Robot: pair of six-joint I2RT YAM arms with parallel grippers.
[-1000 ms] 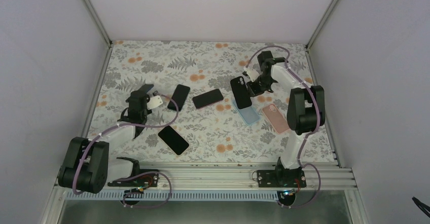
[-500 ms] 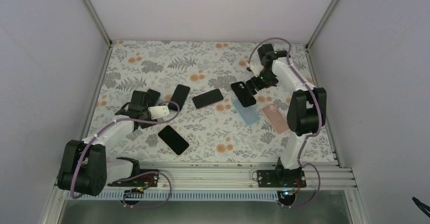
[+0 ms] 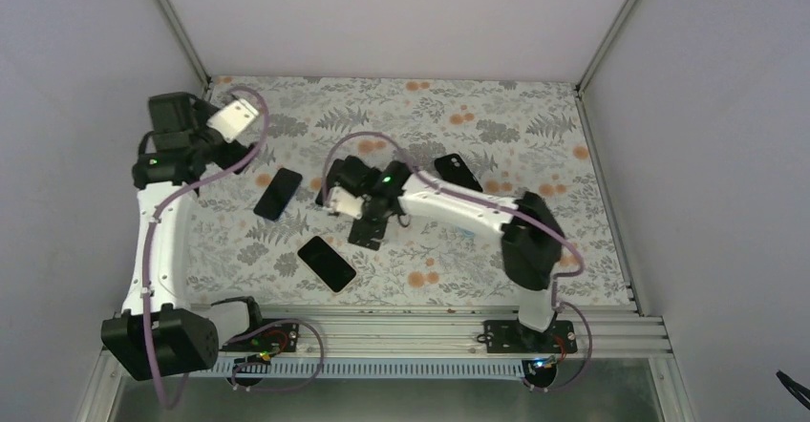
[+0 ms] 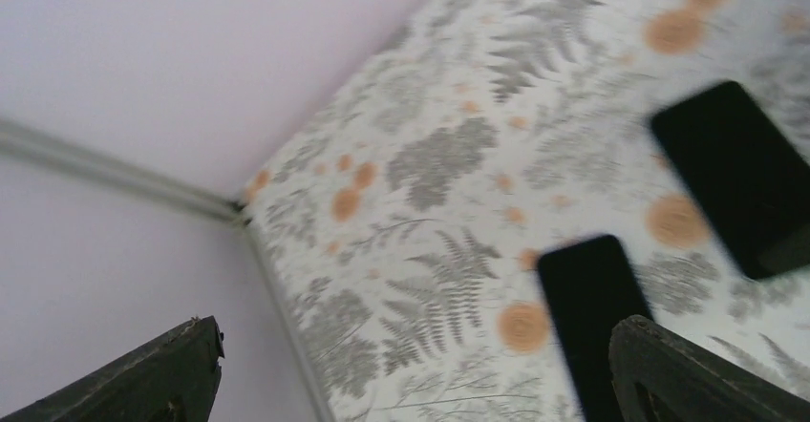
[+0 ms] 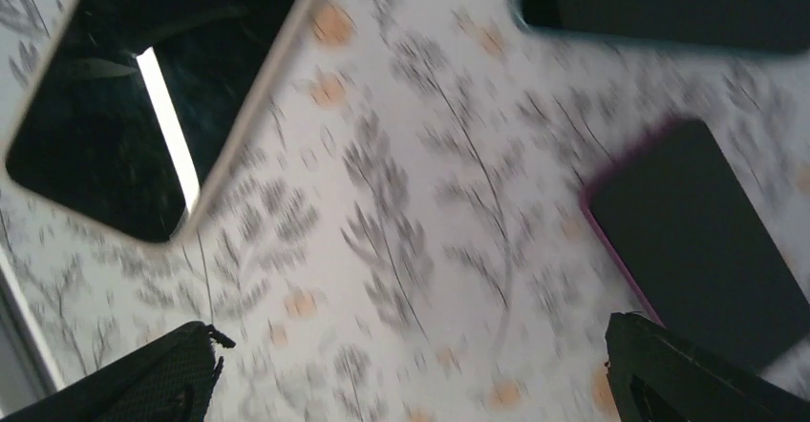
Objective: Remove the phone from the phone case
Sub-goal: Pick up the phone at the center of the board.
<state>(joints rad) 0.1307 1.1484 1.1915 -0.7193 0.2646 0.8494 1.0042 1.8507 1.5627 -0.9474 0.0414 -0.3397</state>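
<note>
Gaping wide, empty: left claw (image 4: 417,324), right claw (image 5: 413,324); pink-cased phone (image 5: 697,241) near right claw, black phone (image 4: 592,317) near left.

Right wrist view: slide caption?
Open right claw above floral mat, between pale-rimmed phone and magenta-cased phone.

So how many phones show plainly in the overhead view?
3 phones: one left of centre, one nearest the front, one behind the right arm. That arm may hide more.

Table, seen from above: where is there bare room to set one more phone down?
Bare: the table's far strip along the back wall, and the far right corner past the black phone. Crowded: the middle, where the right hand hangs among phones.
</note>
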